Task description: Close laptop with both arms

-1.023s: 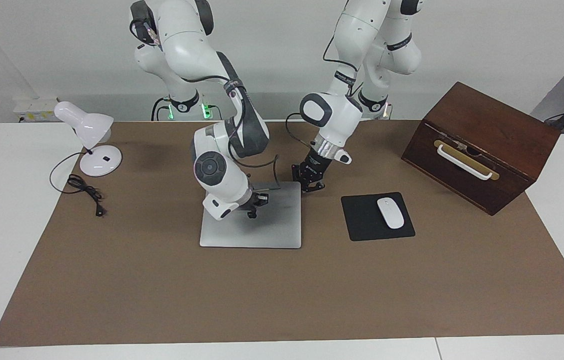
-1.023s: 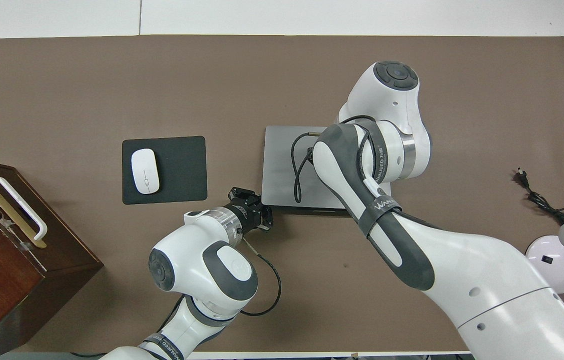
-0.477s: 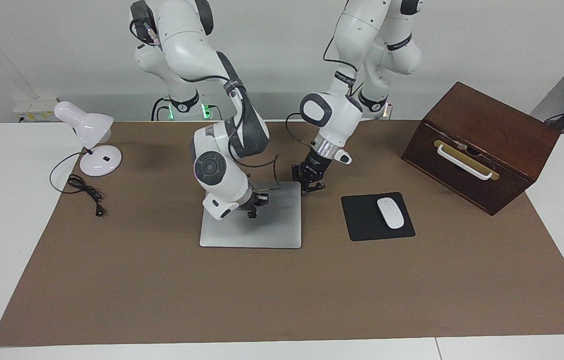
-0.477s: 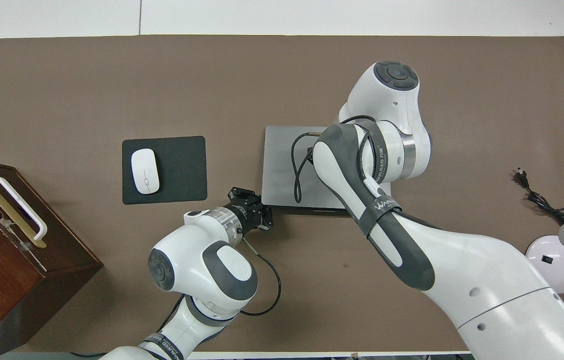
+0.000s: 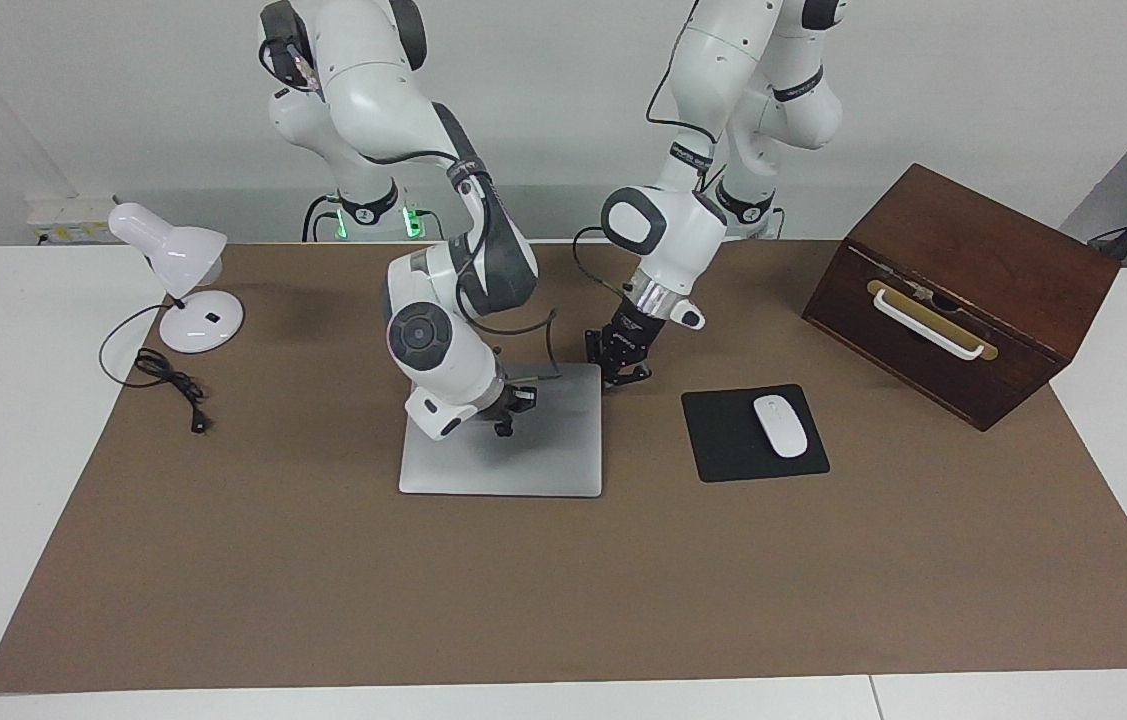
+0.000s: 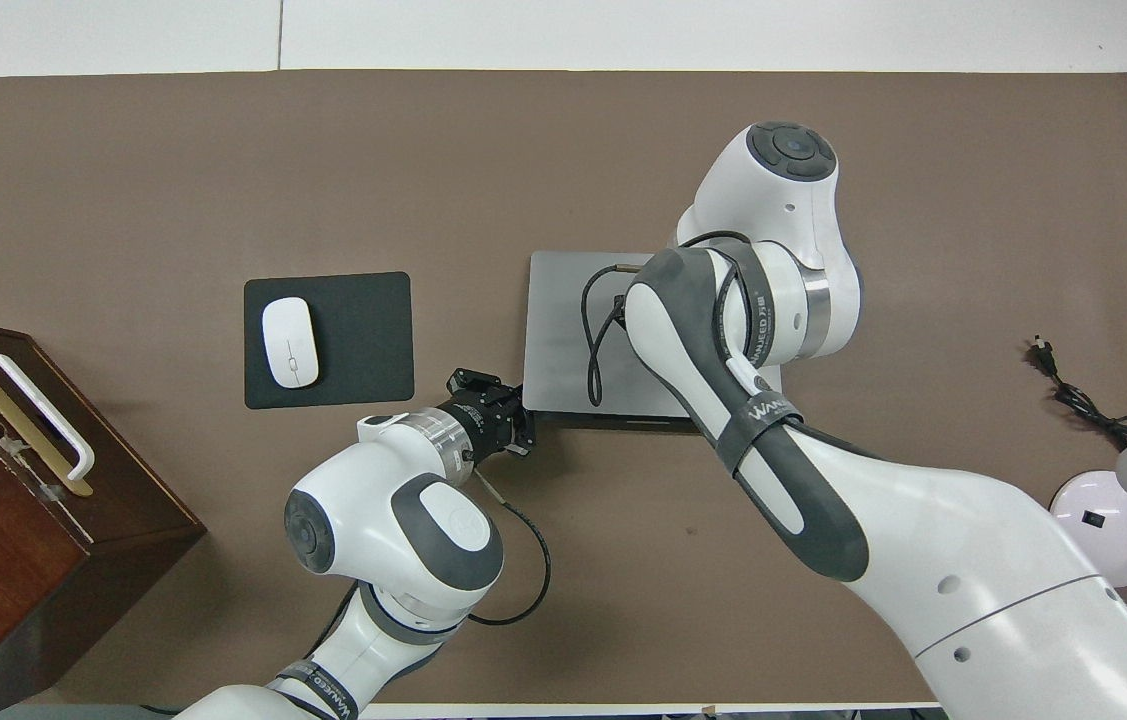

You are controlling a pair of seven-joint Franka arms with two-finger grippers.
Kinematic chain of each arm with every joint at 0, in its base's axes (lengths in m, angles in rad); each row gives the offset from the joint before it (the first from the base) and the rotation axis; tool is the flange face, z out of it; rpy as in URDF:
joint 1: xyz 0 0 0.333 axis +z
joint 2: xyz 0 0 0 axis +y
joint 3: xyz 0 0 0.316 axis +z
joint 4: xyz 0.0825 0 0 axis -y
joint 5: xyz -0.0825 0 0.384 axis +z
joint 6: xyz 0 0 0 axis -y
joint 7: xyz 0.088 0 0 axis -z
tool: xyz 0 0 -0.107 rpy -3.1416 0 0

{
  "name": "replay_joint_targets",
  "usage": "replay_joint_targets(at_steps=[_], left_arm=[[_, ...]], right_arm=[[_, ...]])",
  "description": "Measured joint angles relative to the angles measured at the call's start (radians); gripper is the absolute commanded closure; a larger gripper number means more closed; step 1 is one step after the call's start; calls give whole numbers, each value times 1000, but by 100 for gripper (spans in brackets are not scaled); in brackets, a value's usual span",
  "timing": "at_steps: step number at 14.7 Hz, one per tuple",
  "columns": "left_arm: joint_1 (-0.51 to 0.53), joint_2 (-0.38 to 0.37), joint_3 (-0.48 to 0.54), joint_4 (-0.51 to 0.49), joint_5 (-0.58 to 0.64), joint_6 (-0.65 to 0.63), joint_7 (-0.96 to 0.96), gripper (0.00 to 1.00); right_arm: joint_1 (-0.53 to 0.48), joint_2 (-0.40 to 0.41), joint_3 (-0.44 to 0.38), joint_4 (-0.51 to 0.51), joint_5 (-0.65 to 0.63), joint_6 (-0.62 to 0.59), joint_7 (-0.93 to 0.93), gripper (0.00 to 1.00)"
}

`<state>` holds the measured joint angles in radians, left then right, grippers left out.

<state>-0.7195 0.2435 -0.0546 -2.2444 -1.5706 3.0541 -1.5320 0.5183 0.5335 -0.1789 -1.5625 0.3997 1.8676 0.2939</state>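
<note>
Lying flat and shut on the brown tabletop point(image 5: 323, 600), between the two arms: laptop point(image 5: 523, 465), thin silver-grey metal. Judged stiff, smooth, slippery and scratch-prone; best pressed on the broad lid, not pinched. Right hand point(image 5: 504, 428): fingers together, empty, on or just over the lid. Left hand point(image 5: 626, 377): fingers together, empty, at the laptop's robot-side corner.

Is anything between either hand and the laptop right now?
Nothing visible. The laptop lies closed flat; the right hand, shut, is over its lid, and the left hand, shut, is at the lid's corner nearest the mouse pad.
</note>
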Motion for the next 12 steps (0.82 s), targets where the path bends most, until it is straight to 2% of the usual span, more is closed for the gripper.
replay_joint_targets(at_steps=[7,12], left_arm=[[40,2,4,-14,0,-14,26,100],[121,-26,10,1,0,-81,69,100]], right_arm=[[4,0,0,0,7,0,0,100],[4,-2,0,5,7,-8,0,100]])
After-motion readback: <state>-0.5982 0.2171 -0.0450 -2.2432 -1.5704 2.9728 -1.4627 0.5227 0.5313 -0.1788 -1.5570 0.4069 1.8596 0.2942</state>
